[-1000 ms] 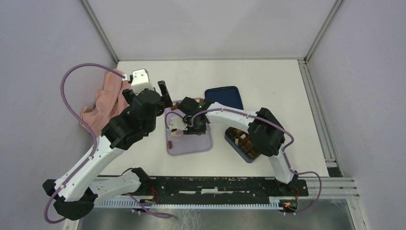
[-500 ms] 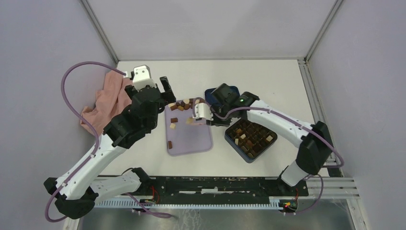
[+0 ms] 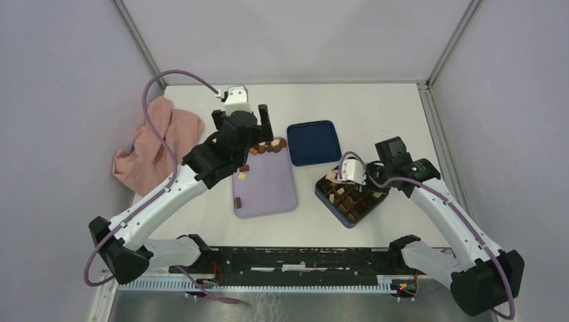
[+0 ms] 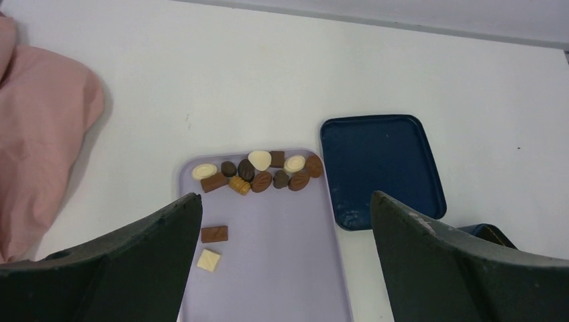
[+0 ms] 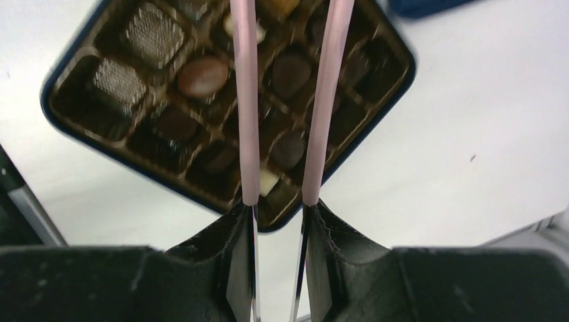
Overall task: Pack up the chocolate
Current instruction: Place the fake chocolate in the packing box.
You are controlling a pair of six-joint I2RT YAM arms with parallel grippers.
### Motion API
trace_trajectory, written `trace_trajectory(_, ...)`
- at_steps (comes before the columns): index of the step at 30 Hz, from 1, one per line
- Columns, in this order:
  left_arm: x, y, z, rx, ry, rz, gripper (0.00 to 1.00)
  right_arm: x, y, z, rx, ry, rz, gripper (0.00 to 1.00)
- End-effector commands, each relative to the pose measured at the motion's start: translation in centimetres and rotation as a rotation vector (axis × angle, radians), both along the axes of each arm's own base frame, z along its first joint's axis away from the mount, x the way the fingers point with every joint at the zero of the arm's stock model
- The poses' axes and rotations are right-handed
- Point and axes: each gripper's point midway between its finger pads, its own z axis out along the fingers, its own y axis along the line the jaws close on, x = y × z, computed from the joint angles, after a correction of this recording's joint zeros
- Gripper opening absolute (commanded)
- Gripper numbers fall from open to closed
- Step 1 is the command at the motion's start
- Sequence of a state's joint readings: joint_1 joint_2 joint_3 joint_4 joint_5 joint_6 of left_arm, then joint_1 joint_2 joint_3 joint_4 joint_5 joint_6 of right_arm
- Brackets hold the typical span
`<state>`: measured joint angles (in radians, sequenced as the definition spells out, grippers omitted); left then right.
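Note:
Several chocolate pieces [image 4: 262, 171] lie clustered at the far end of the lilac tray [image 4: 282, 268], with a brown bar [image 4: 215, 233] and a cream square [image 4: 209, 259] nearer. The cluster also shows from above [image 3: 265, 146]. My left gripper [image 4: 285, 201] is wide open and empty above the tray, also seen from above [image 3: 243, 121]. My right gripper [image 5: 280, 40], with long pink fingers [image 5: 245, 100], hangs over the dark blue box [image 5: 80, 127], whose brown compartments hold several pieces. A cream piece sits between the fingers past the frame's top edge; the tips are cut off.
The box's blue lid [image 3: 313, 142] lies flat beside the tray's far right corner. The box [image 3: 362, 213] sits right of the tray [image 3: 268, 194]. A pink cloth [image 3: 154, 144] is bunched at the table's left edge. One more piece [image 3: 237, 202] lies near the tray's front left.
My right arm swung from over the tray rightward to over the box. My left arm moved right and farther out, above the tray's far end.

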<state>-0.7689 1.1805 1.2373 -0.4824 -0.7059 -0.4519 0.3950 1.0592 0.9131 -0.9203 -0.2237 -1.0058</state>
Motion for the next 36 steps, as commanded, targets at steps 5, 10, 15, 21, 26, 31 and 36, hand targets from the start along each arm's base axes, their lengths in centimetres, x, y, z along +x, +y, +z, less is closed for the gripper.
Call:
trace_trajectory(5, 2.0, -3.9, -0.7, -0.082, 0.009, -0.075, 0.99, -3.5, -6.2, -2.9, -0.123, 0.037, 0.013, 0.20)
trace_trajectory(10, 2.1, -4.4, -1.9, -0.085, 0.053, -0.071, 0.98, -4.9, -6.7, -4.3, -0.153, 0.059, 0.098, 0.22)
trace_trajectory(15, 1.3, -3.5, -2.3, -0.096, 0.065, -0.054, 0.98, -5.1, -6.4, -5.2, -0.151, 0.108, 0.136, 0.23)
trace_trajectory(21, 0.7, -2.9, -2.5, -0.115, 0.066, -0.039, 0.98, -4.7, -6.0, -5.5, -0.139, 0.129, 0.148, 0.25)
trace_trajectory(26, 0.6, -2.7, -2.6, -0.117, 0.065, -0.032, 0.98, -4.2, -5.6, -5.6, -0.125, 0.139, 0.140, 0.28)
trace_trajectory(31, 0.6, -2.6, -2.5, -0.116, 0.062, -0.027, 0.98, -3.8, -5.2, -5.6, -0.123, 0.136, 0.136, 0.37)
trace_trajectory(36, 0.6, -2.5, -2.4, -0.115, 0.060, -0.022, 0.98, -3.7, -4.9, -5.4, -0.119, 0.141, 0.141, 0.42)
